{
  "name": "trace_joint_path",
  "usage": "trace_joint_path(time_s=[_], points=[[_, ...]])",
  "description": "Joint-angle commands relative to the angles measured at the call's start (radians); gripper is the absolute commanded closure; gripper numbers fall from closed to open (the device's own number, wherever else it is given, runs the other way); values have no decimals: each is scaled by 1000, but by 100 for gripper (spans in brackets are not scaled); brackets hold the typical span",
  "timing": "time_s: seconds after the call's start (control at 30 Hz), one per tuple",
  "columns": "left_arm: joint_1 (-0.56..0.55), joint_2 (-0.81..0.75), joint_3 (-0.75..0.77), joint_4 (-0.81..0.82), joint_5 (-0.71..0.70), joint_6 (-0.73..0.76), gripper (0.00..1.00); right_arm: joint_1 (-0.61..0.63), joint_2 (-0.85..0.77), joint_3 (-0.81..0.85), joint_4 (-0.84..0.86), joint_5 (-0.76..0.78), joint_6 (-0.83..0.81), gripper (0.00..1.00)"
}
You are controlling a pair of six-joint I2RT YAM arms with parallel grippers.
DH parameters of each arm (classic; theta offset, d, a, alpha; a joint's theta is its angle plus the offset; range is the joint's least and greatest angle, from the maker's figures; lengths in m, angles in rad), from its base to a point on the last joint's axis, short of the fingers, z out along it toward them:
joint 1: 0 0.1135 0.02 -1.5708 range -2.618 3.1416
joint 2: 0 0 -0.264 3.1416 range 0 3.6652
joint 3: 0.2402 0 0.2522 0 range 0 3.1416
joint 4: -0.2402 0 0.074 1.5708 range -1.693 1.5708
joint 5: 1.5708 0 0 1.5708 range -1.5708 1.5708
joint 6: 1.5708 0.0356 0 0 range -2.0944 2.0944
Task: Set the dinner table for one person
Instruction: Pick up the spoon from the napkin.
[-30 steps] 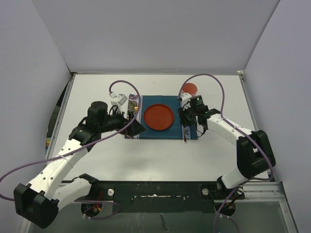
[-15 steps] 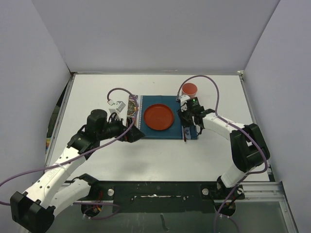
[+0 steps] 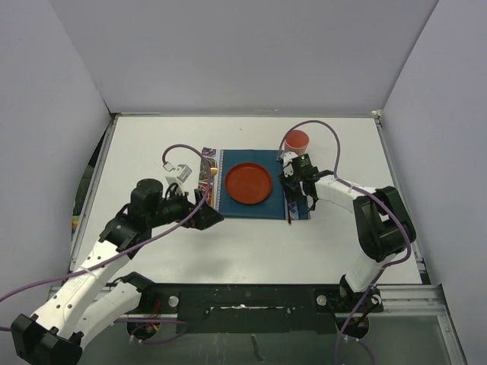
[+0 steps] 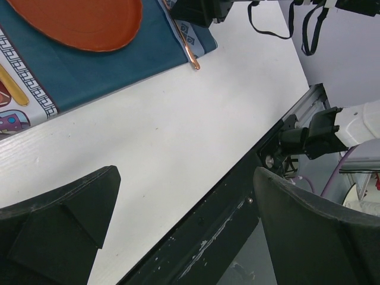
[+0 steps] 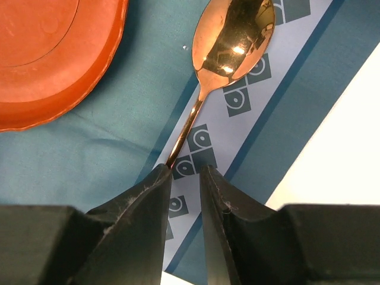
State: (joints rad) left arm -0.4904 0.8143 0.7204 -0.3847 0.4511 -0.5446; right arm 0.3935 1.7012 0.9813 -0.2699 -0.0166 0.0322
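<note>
The white dinner table (image 3: 251, 243) carries a teal placemat (image 3: 228, 207) with an orange plate (image 3: 248, 183) at its centre. A gold spoon (image 5: 234, 41) lies along the mat's patterned right end, its handle (image 3: 290, 214) reaching the near edge. My right gripper (image 3: 293, 181) hovers low over that handle. Its jaws are narrowly apart (image 5: 185, 170), with mat showing between them and the handle running under the left finger (image 5: 142, 196). My left gripper (image 3: 209, 215) is wide open (image 4: 185, 178) over bare tabletop near the mat's near-left corner, holding nothing.
An orange cup (image 3: 297, 140) stands just beyond the mat's far right corner. A gold utensil (image 4: 13, 85) rests on the mat's left patterned end. The black front rail (image 4: 225, 219) borders the near table edge. White walls enclose three sides.
My left arm has drawn back from the mat's left end toward the near left, staying open. The right gripper shifted slightly along the mat's right end; its opening has not changed.
</note>
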Motion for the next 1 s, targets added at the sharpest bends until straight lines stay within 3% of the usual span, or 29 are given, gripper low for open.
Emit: trace_joint_path(time_s=[0.0,0.97], points=[[-7,-49,-12,5,-21,-17,2,6,5,40,14,-21,15,72],[-7,-125,-35,-52,-31,-15,2,44,-14,41,39,-21,-22,76]])
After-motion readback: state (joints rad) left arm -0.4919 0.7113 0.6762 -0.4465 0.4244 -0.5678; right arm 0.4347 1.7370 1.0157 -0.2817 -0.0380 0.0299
